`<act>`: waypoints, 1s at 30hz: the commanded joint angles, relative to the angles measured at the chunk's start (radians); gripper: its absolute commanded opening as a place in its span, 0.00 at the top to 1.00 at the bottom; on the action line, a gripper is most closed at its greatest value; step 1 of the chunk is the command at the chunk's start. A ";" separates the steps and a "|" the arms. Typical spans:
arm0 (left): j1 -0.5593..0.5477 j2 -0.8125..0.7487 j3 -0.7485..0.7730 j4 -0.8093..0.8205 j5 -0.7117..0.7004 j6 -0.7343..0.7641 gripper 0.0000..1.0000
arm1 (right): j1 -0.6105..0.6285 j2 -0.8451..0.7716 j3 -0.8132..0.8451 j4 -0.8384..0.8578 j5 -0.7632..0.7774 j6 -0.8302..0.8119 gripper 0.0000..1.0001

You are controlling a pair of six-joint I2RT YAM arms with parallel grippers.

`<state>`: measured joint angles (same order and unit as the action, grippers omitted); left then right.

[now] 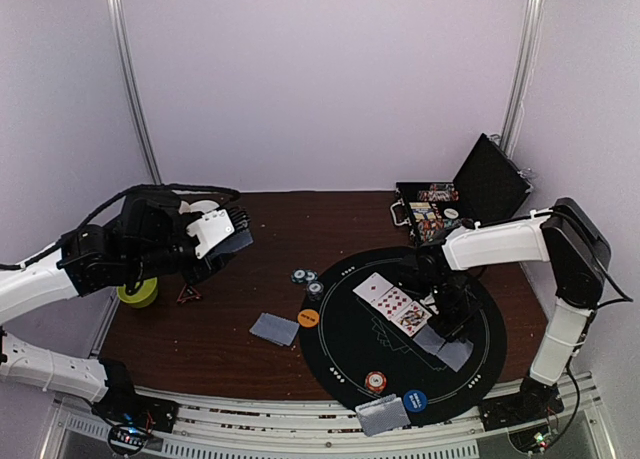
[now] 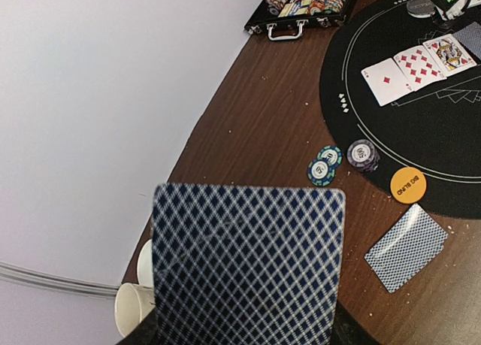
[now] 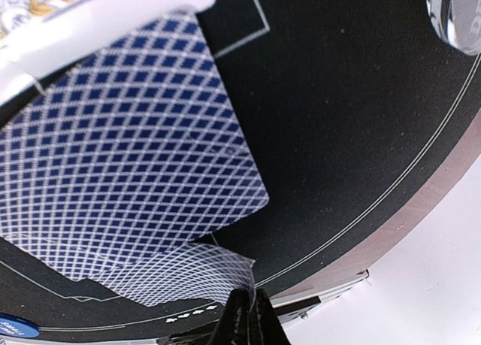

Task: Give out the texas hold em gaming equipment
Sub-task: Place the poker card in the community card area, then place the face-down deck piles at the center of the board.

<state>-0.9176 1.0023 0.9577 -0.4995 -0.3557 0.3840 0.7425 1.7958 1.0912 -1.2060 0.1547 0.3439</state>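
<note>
The left gripper (image 1: 226,237) clamps a blue-backed card (image 2: 248,262) upright, while the right gripper (image 1: 453,324) sits just above face-down cards (image 3: 128,149) — whether it grips, I cannot tell.

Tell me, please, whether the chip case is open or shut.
Open. The case has its lid raised behind it, and chips show inside.

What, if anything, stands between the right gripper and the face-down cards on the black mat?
Nothing visible does. The right gripper is at the corner of the face-down cards on the black mat; the face-up cards lie aside, toward the mat's centre.
</note>
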 commanded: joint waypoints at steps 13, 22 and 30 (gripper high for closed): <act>-0.002 -0.019 0.000 0.047 0.010 -0.003 0.45 | 0.018 0.020 0.090 -0.081 0.133 0.055 0.74; -0.002 -0.002 -0.011 0.071 0.057 -0.019 0.45 | 0.019 -0.052 0.216 -0.080 0.187 0.075 0.64; 0.005 0.063 -0.057 0.166 0.142 -0.131 0.45 | 0.019 -0.170 0.326 0.080 0.150 0.045 0.65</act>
<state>-0.9176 1.0241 0.9211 -0.4404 -0.2646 0.3359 0.7563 1.6768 1.3785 -1.1904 0.3023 0.3958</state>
